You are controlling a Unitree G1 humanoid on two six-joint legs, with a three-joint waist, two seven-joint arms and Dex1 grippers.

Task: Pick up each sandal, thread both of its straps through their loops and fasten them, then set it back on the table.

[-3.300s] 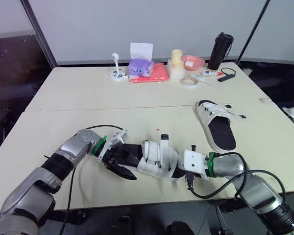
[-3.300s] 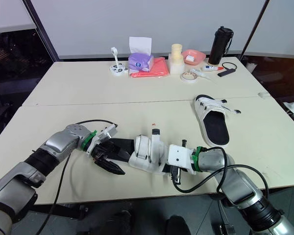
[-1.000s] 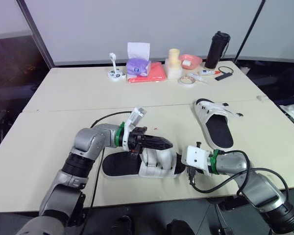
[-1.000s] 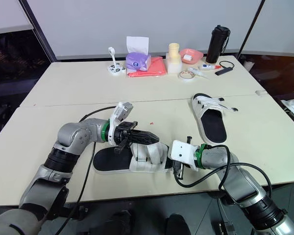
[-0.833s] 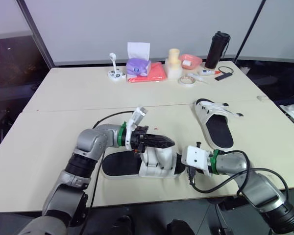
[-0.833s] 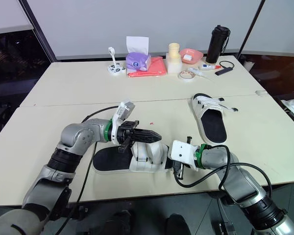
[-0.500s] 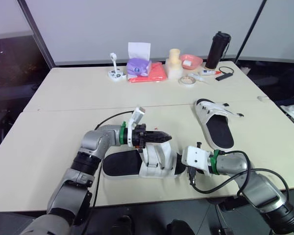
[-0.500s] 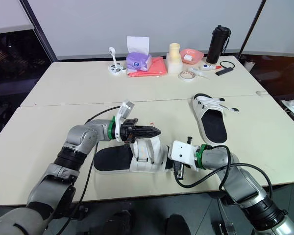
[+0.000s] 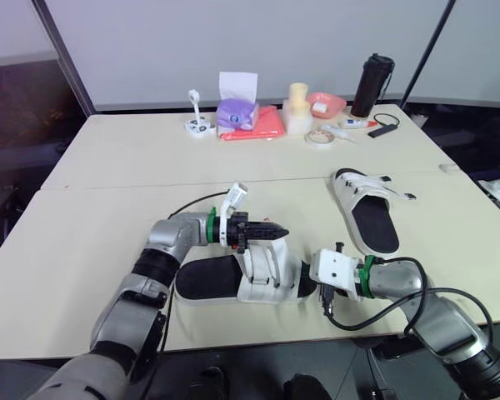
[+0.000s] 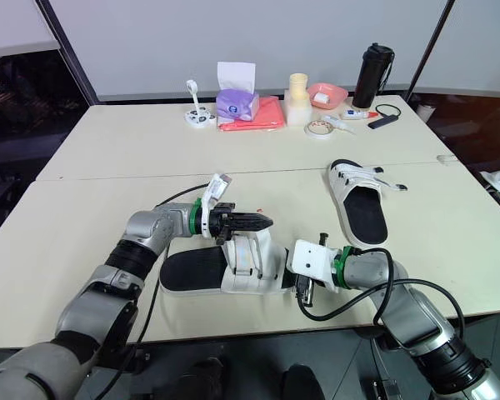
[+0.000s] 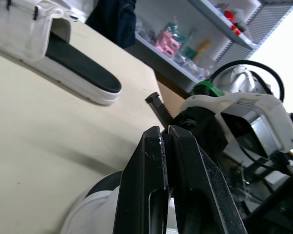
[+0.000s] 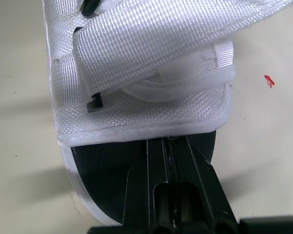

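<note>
A white sandal with a black footbed (image 9: 212, 279) lies flat near the table's front edge, heel toward my left. Its white straps (image 9: 265, 268) arch over the toe half. My left gripper (image 9: 279, 232) is shut just above those straps; one strap rises to its underside, and I cannot tell whether it is pinched. My right gripper (image 12: 168, 142) is shut, its fingers lying on the footbed at the toe end, under the straps. The second sandal (image 9: 368, 210) lies flat to the right, farther back, apart from both grippers.
Along the far edge stand a purple tissue box (image 9: 237, 112), a red cloth (image 9: 262, 125), a cream container (image 9: 298, 107), a pink bowl (image 9: 327, 103), a tape roll (image 9: 319, 137) and a black bottle (image 9: 377, 75). A seam (image 9: 150, 185) joins two tables.
The near sandal, earlier tipped up between both grippers, now lies flat. My left gripper went from its heel to above the straps and rose slightly in the last second. The right gripper stayed.
</note>
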